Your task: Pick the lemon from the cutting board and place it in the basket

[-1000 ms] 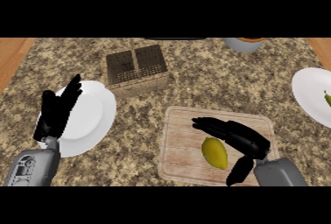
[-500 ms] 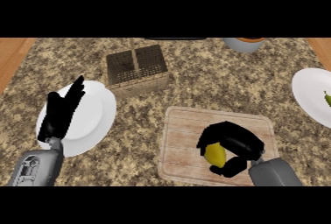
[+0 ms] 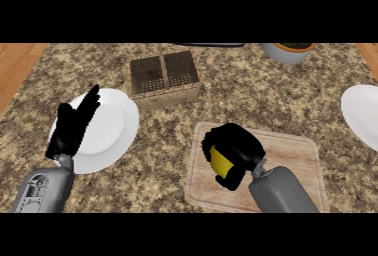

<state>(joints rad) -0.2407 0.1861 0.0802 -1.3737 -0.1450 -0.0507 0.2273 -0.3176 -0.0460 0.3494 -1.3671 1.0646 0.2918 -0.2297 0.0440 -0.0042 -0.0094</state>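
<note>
Right robot hand (image 3: 238, 146) curled round lemon (image 3: 218, 162), over cutting board (image 3: 295, 155). We lift straight up first, keep fingers wrapped, then carry forward-left to basket (image 3: 166, 80), clear its rim before we release. Left robot hand (image 3: 74, 127) rests open, well off to left.

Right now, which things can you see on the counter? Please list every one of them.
lemon: one, yellow, over the cutting board, inside the right robot hand
cutting board: one, light wood, lower right
basket: one, brown, two compartments, upper middle
plates: two, white, one at left, one cut by the right edge
pot: one, grey, top edge
counter: one, speckled brown
forearms: two, grey, lower edge
left robot hand: one, black, open, over the left plate
right robot hand: one, black, curled round the lemon
</note>
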